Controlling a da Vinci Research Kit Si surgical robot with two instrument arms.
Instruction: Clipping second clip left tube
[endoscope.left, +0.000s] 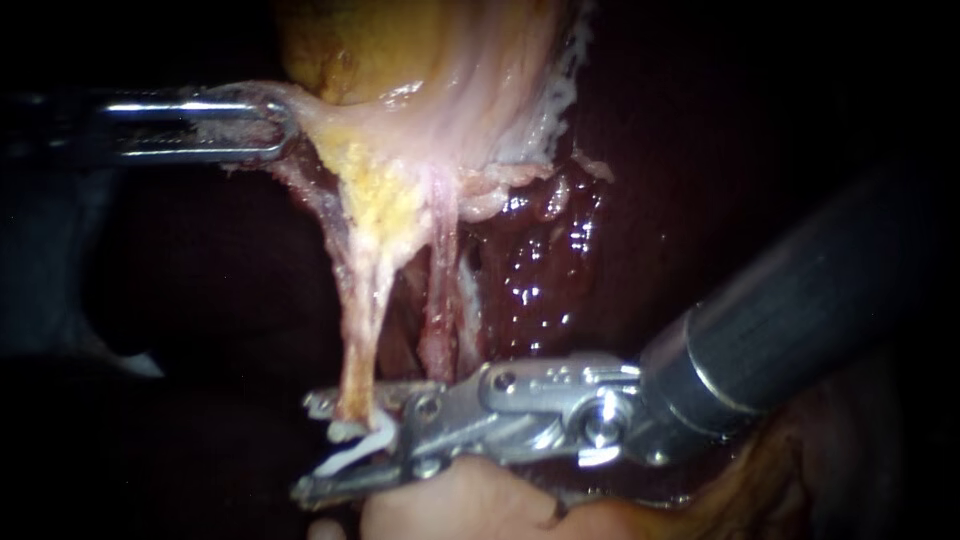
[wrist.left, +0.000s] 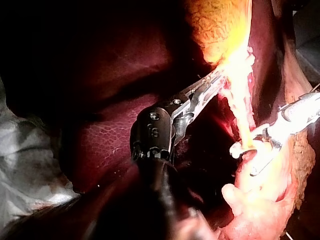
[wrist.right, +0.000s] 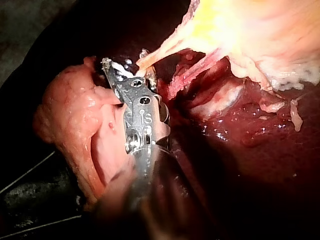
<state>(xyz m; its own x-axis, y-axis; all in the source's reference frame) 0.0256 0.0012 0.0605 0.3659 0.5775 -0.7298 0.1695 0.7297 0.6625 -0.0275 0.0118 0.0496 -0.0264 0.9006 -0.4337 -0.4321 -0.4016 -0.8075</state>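
My left instrument (endoscope.left: 272, 125) comes in level from the left, its jaws shut on the gallbladder's (endoscope.left: 400, 50) pale lower edge and holding it taut. Two strands hang down from there: the left tube (endoscope.left: 360, 340), yellowish and thick, and the thinner pink right tube (endoscope.left: 440, 300). My right instrument (endoscope.left: 325, 445) enters from the right. Its jaws stand apart around the foot of the left tube and carry a white clip (endoscope.left: 350, 448) between them. In the right wrist view the clip (wrist.right: 121, 67) sits at the jaw tips (wrist.right: 122, 70) against the tube (wrist.right: 160, 50).
Dark red, wet liver (endoscope.left: 700, 150) lies behind and to the right of the tubes. A pale pink lump of tissue (endoscope.left: 450, 500) lies just beneath my right instrument's jaws. White frayed membrane (endoscope.left: 560, 100) fringes the gallbladder's right side.
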